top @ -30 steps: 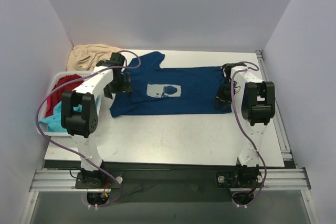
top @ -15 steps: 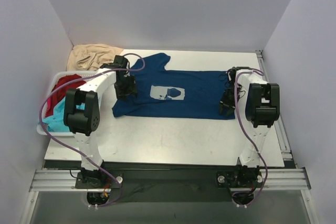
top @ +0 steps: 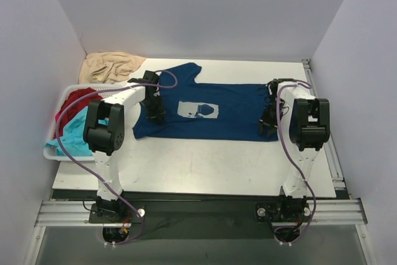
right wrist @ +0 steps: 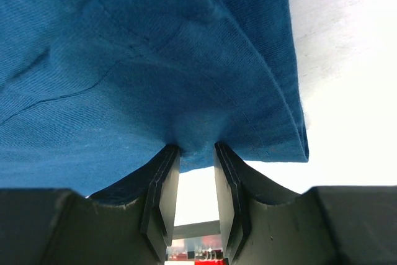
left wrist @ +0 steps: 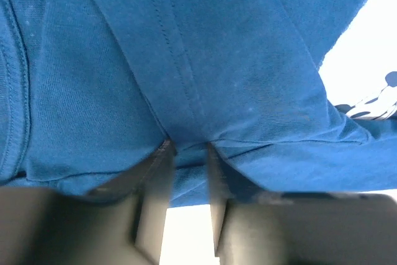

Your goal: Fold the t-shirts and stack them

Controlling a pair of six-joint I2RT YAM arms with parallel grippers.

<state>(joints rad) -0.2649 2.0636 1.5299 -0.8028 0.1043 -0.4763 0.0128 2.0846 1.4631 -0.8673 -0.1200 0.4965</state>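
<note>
1. While both grippers rest on the navy t-shirt (top: 208, 113), it lies flat on the table (top: 205, 166) with its long axis running 9 to 3 o'clock, sleeves at 9 and hem at 3.
2. Our left gripper (top: 155, 115) sits at the 9 o'clock end; its fingers (left wrist: 155, 181) stand narrowly apart, closing over the navy cloth.
3. Our right gripper (top: 267, 125) is at the 3 o'clock end, near the hem's 6 o'clock corner, jaws likewise part open on the cloth.
4. We judge the coming fold turns on that axis: the cloth spreads toward 3 from the left gripper and toward 9 from the right. Each arm is nearer its own end, so both should lift together or the shirt will skew.
5. A red t-shirt (top: 75, 100) and a turquoise t-shirt (top: 73, 136) lie in the white basket (top: 62, 158) at 9 o'clock; a tan cloth (top: 111, 66) lies at 11.
</note>
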